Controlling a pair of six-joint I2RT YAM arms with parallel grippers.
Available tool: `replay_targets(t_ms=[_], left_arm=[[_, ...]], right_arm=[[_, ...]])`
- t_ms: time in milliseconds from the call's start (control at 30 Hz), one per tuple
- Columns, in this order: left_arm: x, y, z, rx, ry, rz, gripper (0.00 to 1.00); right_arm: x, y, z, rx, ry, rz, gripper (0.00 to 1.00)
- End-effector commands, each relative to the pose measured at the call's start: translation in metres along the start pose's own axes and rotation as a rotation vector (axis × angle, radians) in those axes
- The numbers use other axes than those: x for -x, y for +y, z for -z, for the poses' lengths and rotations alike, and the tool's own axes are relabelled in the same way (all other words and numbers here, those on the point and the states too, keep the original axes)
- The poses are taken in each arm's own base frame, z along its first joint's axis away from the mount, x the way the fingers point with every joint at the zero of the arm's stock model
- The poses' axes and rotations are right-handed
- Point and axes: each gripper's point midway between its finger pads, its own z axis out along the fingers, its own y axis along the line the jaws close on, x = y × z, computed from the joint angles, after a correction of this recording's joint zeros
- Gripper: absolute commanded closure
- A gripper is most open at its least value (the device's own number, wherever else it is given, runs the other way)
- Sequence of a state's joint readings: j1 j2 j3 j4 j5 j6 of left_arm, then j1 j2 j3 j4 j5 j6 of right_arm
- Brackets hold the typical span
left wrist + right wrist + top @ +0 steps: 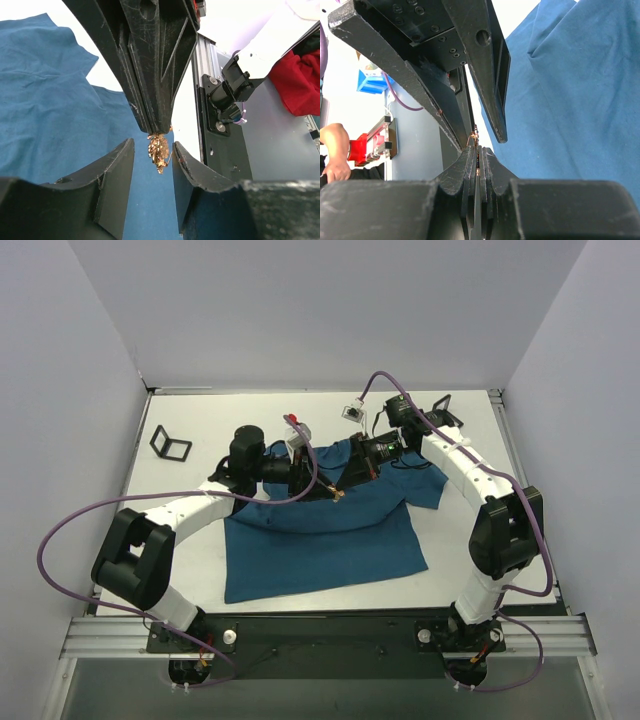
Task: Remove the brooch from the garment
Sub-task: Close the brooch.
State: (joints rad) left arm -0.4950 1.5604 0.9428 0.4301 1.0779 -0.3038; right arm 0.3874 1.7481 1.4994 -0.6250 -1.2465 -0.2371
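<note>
Now look to the brooch [159, 152]: pinched at its top by the clenched tips of the right gripper [157, 125], dangling past them, long axis carrying on along the line of those fingers. From the right wrist, no more than a gold glint at the shut tips. From the top, placed over the upper middle of the shirt [320, 550], where both wrists meet. Held clear of the cloth, not pinned into it: no pin to be seen, no fold visibly drawn up to it.

Straddled by the left gripper [153, 147]: jaws released and part-spread, one finger on each side, neither touching, gaps narrow and much alike. Squarely in the mouth of those jaws, not off to one side.

As to nearness, little to choose: both sets of tips at the brooch, held by the right alone.

Probably turns on this crossing: closing line of the left jaws set across the brooch's narrow width, roughly square to the right fingers, just beyond their tips. By closing there, likely to take the brooch itself. Worth minding: nipping the right fingertips too.
</note>
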Motion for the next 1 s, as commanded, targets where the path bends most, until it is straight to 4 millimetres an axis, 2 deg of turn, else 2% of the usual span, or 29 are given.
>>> replay_targets(t_ms=[0,433,967], left_arm=[[0.0150,-0.0096,-0.0012,-0.018,-0.034,-0.066,0.54],[0.0143,-0.0073,-0.0023,-0.012,-0.031,-0.065,0.56],[0.0176,-0.0026,-0.0042,0.025,-0.032,-0.055,0.62]], right_arm=[[0.0000,0.0106,-0.0024,0.062,-0.003,0.015,1.00],[0.0005,0.0113,-0.0017,0.058,-0.004,0.020,1.00],[0.0004,0.0130,-0.0021,0.060,-0.003,0.024,1.00]])
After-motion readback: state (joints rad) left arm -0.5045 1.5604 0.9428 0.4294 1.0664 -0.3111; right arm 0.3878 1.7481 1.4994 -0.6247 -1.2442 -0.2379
